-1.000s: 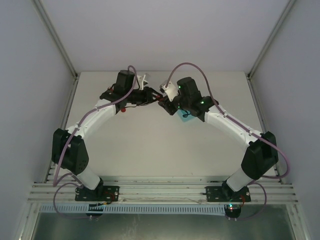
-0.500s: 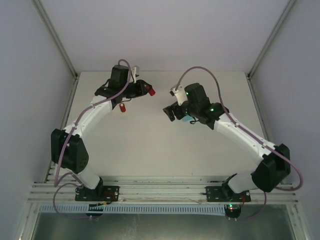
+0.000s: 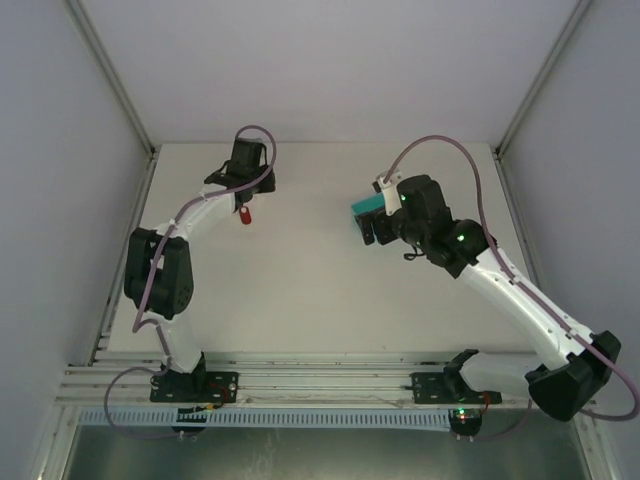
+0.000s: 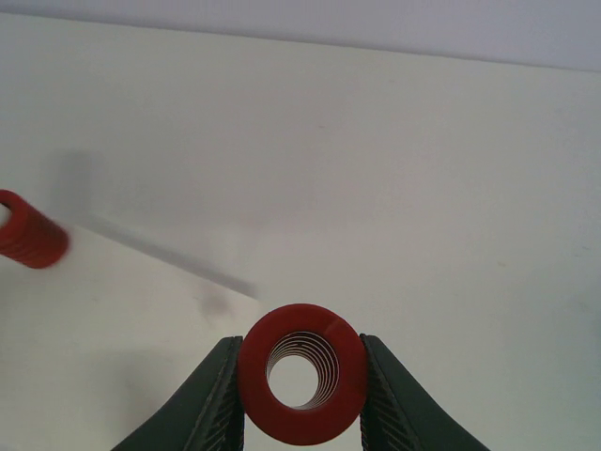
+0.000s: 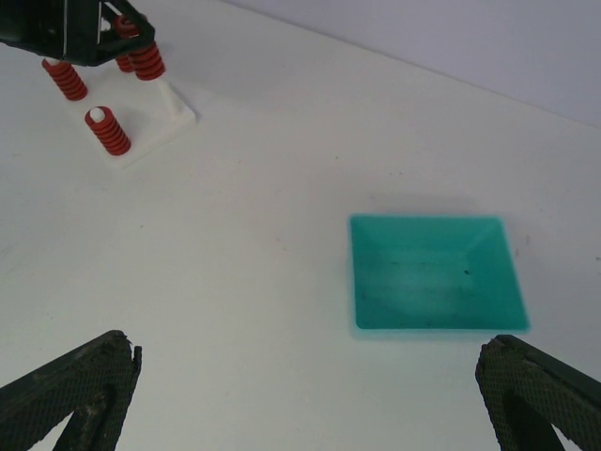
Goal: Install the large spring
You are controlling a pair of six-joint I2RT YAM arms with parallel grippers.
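In the left wrist view the large spring point(image 4: 300, 374) is a red coil seen end-on, and my left gripper point(image 4: 300, 344) is shut on it, one finger on each side. From the right wrist view that left gripper point(image 5: 70, 28) hangs over a white peg base point(image 5: 169, 117) at the far left, with a red spring point(image 5: 146, 60) under it. Two more red springs point(image 5: 111, 132) stand on pegs there. My right gripper point(image 5: 305, 404) is open and empty, high over the bare table. From above, the left gripper point(image 3: 245, 172) hides the base.
A teal tray point(image 5: 432, 272) lies empty just ahead of the right gripper, also visible as the teal tray point(image 3: 365, 206) from above. A small red piece point(image 3: 243, 213) sits beside the left forearm. A blurred red spring point(image 4: 28, 230) shows at the left wrist view's edge. White walls close in the table.
The grippers met at the table's middle; the right one opened and pulled back to the right. The left arm swung to the left with the red spring in its grip.
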